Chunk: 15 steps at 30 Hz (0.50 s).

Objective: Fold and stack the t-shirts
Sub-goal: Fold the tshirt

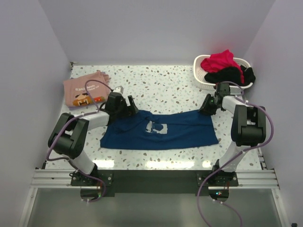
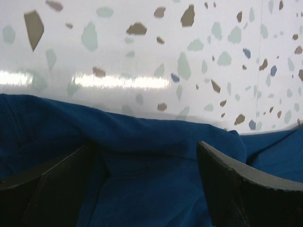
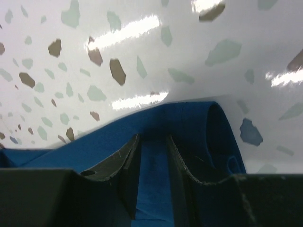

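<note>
The dark blue t-shirt lies as a long folded band across the table's middle, its pale square print facing up. My left gripper is moving at the band's far left corner, open wide. In the left wrist view its jaws straddle loose blue cloth without pinching it. At the far right corner my right gripper sits low, and its narrowed jaws hold a raised fold of the blue cloth. The salmon-pink t-shirt lies folded at the far left.
A white basket stands at the far right corner with a red garment and a black one in it. Walls enclose the speckled table on three sides.
</note>
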Motion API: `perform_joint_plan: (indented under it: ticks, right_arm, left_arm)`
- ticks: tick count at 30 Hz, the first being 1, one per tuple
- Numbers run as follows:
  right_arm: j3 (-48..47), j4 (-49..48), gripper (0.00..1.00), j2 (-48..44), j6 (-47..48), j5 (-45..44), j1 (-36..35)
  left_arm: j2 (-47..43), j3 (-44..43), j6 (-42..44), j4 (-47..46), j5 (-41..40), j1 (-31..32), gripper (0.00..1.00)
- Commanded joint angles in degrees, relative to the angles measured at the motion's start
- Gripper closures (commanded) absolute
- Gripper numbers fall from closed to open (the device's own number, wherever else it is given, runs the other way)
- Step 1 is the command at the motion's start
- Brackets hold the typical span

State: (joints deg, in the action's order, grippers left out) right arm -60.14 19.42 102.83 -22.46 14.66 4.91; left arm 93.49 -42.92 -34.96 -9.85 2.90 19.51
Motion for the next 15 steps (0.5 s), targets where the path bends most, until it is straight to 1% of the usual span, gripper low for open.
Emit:
perform_joint_plan:
  ticks: [1,4,7,11,14,15]
  right_arm:
    - [-4.1,2.9,0.67,4.5,2.1,-8.8,0.1]
    - [-7.5,4.2,0.67,5.5,2.4,-8.7,0.1]
    - [-9.2,4.7,0.66,5.2,2.6,-7.5,0.1]
    - [-9.5,4.6,0.65,2.1,2.6,-4.8,0.0]
    - [-9.1,5.2,0.64,-1.0,2.7,-3.6,-0.1]
    - [-8.9,5.5,0.64,-1.8,2.7,-3.1,-0.1]
  left_arm:
    - [6.2,-6.4,2.8,1.3,-2.5,-0.6,0.06]
    - [8.8,-10.9,4.3,2.1,-2.3,-0.6,0.06]
    - [8.8,-13.2,5.8,1.9,-0.9,-0.4,0.06]
    - [6.3,-12.7,6.8,2.4,-0.7,-0.5,0.07]
    - [4.5,-11.6,7.4,3.1,-0.8,-0.5,0.11]
    - [4.2,-11.3,7.5,3.3,-0.5,-0.5,0.15]
